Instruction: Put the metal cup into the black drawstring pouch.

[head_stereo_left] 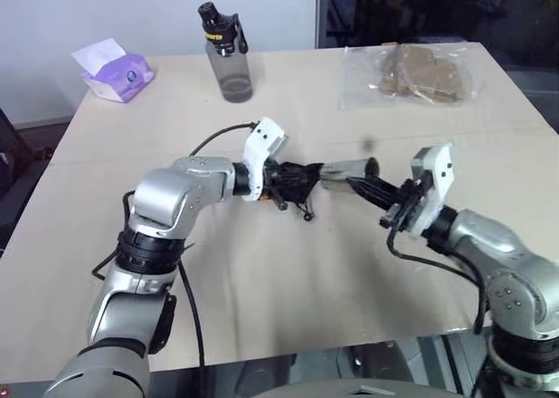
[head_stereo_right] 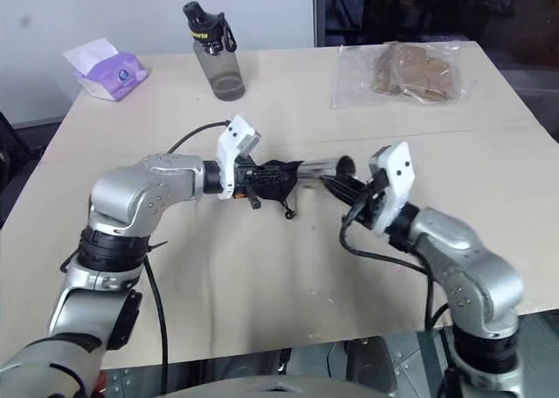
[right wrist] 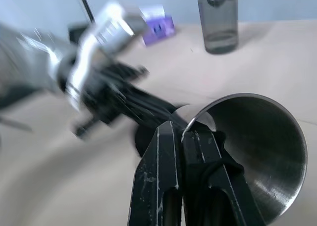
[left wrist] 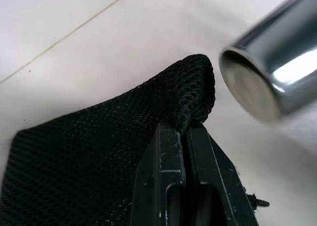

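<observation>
- One metal cup (head_stereo_left: 348, 170), shiny and plain, is lying level above the desk (head_stereo_left: 288, 276), its base nearing the pouch.
- Right end effector (right wrist: 182, 137) is pinching its rim.
- Left end effector (left wrist: 184, 137) is clamping one black drawstring pouch (left wrist: 99, 151).

One metal cup (head_stereo_left: 348, 168), one black pouch (head_stereo_left: 291, 181), one water bottle (head_stereo_left: 227, 52), one tissue pack (head_stereo_left: 116, 71), one plastic bag (head_stereo_left: 410, 73).

Blurred in the right wrist view: the silver left arm with its white wrist housing (right wrist: 94, 42). Cut off by the frame edge: the shiny steel tumbler (left wrist: 277, 62) and the black mesh fabric pouch (left wrist: 89, 151). Unreadable: the yellow lettering on the grey translucent bottle (head_stereo_left: 225, 53).
</observation>
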Tool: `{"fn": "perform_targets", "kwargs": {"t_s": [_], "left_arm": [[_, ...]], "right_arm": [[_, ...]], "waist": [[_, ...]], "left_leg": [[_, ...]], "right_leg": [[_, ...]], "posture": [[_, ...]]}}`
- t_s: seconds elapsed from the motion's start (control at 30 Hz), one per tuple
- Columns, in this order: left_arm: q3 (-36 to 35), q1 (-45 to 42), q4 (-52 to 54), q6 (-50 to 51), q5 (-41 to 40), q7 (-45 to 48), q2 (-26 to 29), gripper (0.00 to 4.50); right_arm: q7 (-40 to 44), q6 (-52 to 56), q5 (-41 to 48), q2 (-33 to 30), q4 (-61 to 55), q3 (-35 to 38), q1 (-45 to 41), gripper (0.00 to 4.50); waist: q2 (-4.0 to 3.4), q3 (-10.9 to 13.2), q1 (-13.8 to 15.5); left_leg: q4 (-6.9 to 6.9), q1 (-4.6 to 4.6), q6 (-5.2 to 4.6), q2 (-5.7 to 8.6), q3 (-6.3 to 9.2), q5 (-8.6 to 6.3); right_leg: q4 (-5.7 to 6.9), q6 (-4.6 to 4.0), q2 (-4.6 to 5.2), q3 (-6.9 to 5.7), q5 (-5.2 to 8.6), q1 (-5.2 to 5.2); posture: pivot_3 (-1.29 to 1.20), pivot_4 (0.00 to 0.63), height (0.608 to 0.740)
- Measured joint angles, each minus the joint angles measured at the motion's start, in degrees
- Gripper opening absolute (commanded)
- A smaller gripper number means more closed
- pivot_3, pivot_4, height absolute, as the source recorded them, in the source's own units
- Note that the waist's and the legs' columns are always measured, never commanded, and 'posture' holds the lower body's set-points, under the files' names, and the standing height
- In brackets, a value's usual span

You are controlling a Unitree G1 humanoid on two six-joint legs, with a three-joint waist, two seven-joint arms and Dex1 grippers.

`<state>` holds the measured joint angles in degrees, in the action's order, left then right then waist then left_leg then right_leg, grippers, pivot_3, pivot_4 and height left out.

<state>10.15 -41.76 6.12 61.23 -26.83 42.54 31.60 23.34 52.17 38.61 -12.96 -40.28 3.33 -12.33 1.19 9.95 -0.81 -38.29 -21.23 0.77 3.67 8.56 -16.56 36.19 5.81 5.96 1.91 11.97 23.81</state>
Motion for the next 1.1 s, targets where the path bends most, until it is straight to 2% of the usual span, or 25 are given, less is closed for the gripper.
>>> {"fn": "perform_targets", "kwargs": {"t_s": [0.2,0.47,0.5,0.53,0.6,0.73,0.83,0.87,0.93,1.1], "left_arm": [[7.93,-0.77,-3.81,-4.86,6.38,1.02,0.0,0.0],[8.47,-0.74,-4.45,-7.64,7.63,3.97,0.64,0.0],[8.48,-0.7,-4.45,-7.64,7.77,4.34,1.06,0.58],[8.48,-0.69,-4.44,-7.64,7.86,4.9,1.71,0.87],[8.41,-0.68,-4.33,-7.72,7.87,5.22,1.8,1.74],[8.51,-0.6,-4.3,-8.38,8.91,5.18,1.75,3.71],[9.44,-0.3,-3.56,-10.39,10.66,5.16,2.17,3.71],[10.34,0.04,-3.3,-11.73,11.78,5.17,2.38,3.23],[10.71,0.66,-3.3,-12.12,12.53,5.15,2.23,2.76],[10.55,0.73,-3.32,-12.07,12.65,5.2,1.79,0.33]], "right_arm": [[-2.86,-2.88,-1.56,1.83,1.88,-3.88,3.58,0.05],[-4.57,-7.49,-8.73,1.41,9.73,-9.01,3.74,0.05],[-4.56,-8.06,-9.61,1.4,10.5,-9.6,3.2,0.0],[-4.59,-8.69,-10.45,1.35,11.28,-9.9,2.64,0.0],[-4.59,-9.38,-11.34,1.28,12.45,-10.28,1.82,0.0],[-4.46,-10.01,-11.8,1.38,13.36,-10.82,1.15,0.0],[-4.3,-10.01,-11.8,1.26,13.36,-10.83,1.15,0.0],[-4.23,-10.0,-11.78,1.01,13.35,-10.81,1.15,0.0],[-4.16,-9.99,-11.77,0.86,13.34,-10.79,1.13,0.0],[-4.24,-9.93,-11.77,0.52,13.31,-10.53,1.04,0.0]], "waist": [[-0.03,-0.01,-0.13],[-0.03,-0.01,-0.4],[-0.03,-0.01,-0.42],[-0.02,-0.01,-0.53],[-0.03,-0.01,-0.65],[-0.02,-0.01,-0.84],[-0.03,-0.01,-1.05],[-0.03,-0.01,-1.12],[-0.03,-0.01,-1.19],[-0.02,-0.01,-1.23]], "left_leg": [[0.06,0.06,0.0,0.0,-0.03,0.0],[0.06,0.11,-0.01,-0.02,-0.13,0.0],[0.06,0.11,-0.01,-0.01,-0.16,0.0],[0.06,0.11,-0.01,-0.01,-0.17,0.0],[0.06,0.11,-0.01,-0.01,-0.16,0.0],[0.06,0.1,-0.01,-0.01,-0.15,0.0],[0.06,0.11,-0.01,-0.01,-0.16,0.0],[0.07,0.11,-0.01,-0.01,-0.16,0.0],[0.06,0.11,-0.01,-0.01,-0.15,0.0],[0.06,0.11,-0.01,-0.01,-0.15,-0.01]], "right_leg": [[0.03,0.0,-0.03,0.05,0.0,0.03],[0.14,0.0,-0.06,0.2,0.01,0.1],[0.14,0.0,-0.06,0.22,0.0,0.11],[0.14,0.0,-0.06,0.25,0.0,0.11],[0.14,0.0,-0.06,0.26,0.0,0.11],[0.13,0.0,-0.06,0.26,0.01,0.12],[0.13,0.0,-0.06,0.26,0.01,0.12],[0.13,0.0,-0.06,0.28,0.01,0.12],[0.14,0.0,-0.07,0.27,0.0,0.12],[0.15,0.0,-0.06,0.27,0.01,0.12]], "posture": [[0.0,0.15,0.74],[0.0,0.15,0.74],[0.0,0.15,0.74],[0.0,0.15,0.74],[0.0,0.15,0.74],[0.0,0.15,0.74],[0.0,0.15,0.74],[0.0,0.15,0.74],[0.0,0.15,0.74],[0.0,0.15,0.74]]}}
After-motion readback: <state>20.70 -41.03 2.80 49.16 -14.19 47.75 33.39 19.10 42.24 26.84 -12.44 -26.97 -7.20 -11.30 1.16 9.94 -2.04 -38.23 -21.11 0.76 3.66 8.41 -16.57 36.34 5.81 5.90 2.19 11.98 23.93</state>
